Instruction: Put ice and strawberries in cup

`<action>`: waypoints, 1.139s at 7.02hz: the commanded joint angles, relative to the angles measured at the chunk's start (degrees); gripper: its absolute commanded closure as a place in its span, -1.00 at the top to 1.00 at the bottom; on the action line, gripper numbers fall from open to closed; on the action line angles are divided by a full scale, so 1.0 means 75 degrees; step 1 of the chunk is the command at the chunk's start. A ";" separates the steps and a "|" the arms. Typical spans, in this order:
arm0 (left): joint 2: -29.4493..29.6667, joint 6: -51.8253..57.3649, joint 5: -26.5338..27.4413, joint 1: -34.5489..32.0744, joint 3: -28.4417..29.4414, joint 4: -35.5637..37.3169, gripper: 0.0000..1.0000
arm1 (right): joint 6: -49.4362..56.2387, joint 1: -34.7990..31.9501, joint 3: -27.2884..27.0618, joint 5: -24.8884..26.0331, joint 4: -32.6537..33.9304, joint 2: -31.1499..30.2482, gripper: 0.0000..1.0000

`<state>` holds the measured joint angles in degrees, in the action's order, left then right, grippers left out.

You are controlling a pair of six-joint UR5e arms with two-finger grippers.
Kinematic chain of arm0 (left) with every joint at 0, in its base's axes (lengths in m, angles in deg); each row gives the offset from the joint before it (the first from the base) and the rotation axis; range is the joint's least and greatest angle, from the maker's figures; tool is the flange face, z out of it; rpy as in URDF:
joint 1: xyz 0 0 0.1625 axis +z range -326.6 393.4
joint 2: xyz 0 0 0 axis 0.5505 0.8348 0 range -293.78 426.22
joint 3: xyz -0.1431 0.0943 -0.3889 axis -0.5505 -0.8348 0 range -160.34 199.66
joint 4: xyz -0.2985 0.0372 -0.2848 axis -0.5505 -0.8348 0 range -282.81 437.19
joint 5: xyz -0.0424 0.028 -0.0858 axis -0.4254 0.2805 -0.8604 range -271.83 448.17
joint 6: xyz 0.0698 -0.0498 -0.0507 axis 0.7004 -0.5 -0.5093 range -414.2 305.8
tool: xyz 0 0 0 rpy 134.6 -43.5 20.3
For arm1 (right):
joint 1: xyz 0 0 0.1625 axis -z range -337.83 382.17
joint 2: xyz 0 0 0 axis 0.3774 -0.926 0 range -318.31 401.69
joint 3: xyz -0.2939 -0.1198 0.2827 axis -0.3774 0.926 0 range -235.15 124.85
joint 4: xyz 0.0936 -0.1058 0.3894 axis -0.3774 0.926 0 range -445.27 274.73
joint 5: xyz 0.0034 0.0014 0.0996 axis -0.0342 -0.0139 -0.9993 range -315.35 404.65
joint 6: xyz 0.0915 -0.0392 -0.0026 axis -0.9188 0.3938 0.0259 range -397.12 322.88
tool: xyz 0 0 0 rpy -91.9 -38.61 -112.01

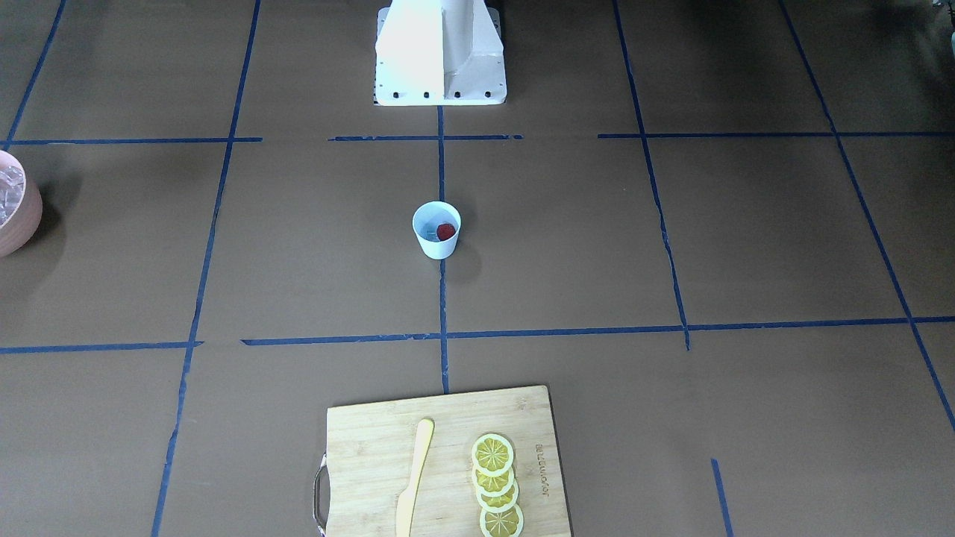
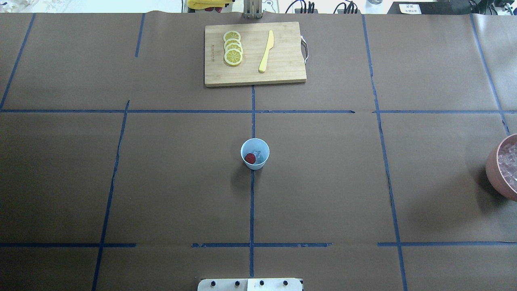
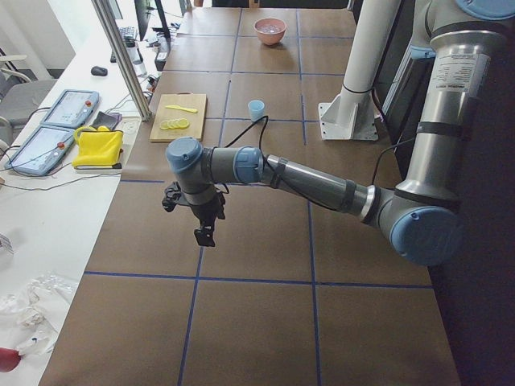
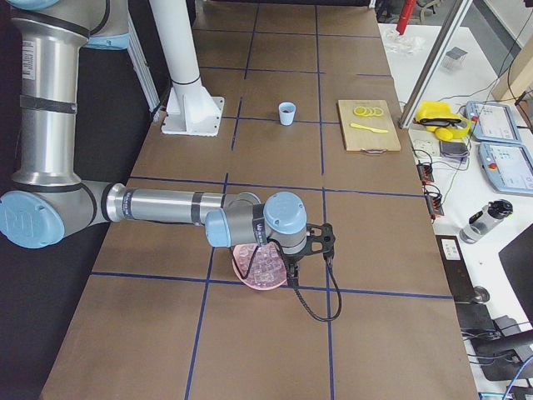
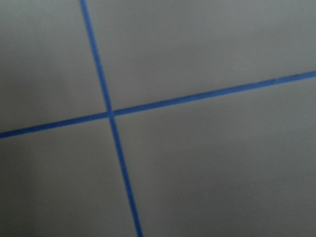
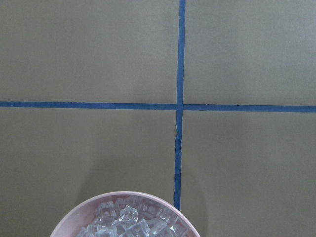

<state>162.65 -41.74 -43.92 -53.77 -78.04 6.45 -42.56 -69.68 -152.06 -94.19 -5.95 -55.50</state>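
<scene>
The pale blue cup [image 2: 255, 153] stands upright at the table's middle on a blue tape line, also in the front view [image 1: 436, 230]. A red strawberry [image 2: 250, 158] lies inside it, with what looks like a clear cube beside it. Several ice cubes [image 6: 126, 219] fill the pink bowl [image 2: 501, 173] at the table's right end. My right gripper [image 4: 289, 265] hangs over that bowl. My left gripper [image 3: 205, 232] hangs above bare table at the left end, far from the cup. Both show only in the side views; the left one is open, but I cannot tell whether the right one is open or shut.
A wooden cutting board [image 2: 282, 68] lies at the far edge with several lemon slices [image 2: 233, 47] and a yellow knife [image 2: 266, 51]. The white robot base [image 1: 440, 56] stands at the near middle edge. Blue tape lines grid the brown table.
</scene>
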 commanded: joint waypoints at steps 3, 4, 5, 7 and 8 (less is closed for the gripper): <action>-0.0927 0.0778 -0.0868 -0.0681 0.0793 -0.1219 1.00 | -0.0024 0.0001 -0.0040 0.0008 -0.0005 -0.0014 0.99; -0.0927 0.0752 -0.0833 -0.0681 0.0804 -0.1220 1.00 | -0.0024 0.0001 -0.0040 0.0008 -0.0005 -0.0014 0.99; -0.0951 0.0532 -0.0798 -0.0693 0.0781 -0.1243 1.00 | -0.0024 0.0001 -0.0040 0.0020 -0.0005 -0.0014 0.99; -0.0986 -0.0251 -0.0180 -0.0833 0.0769 -0.2060 1.00 | -0.0024 0.0001 -0.0051 0.0020 -0.0005 -0.0014 0.99; -0.0974 -0.0279 -0.0141 -0.0822 0.0839 -0.2110 1.00 | -0.0024 0.0001 -0.0051 0.0020 -0.0005 -0.0014 0.99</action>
<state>155.34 -42.24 -46.38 -59.89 -72.14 -7.79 -42.74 -69.67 -152.43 -94.05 -5.99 -55.60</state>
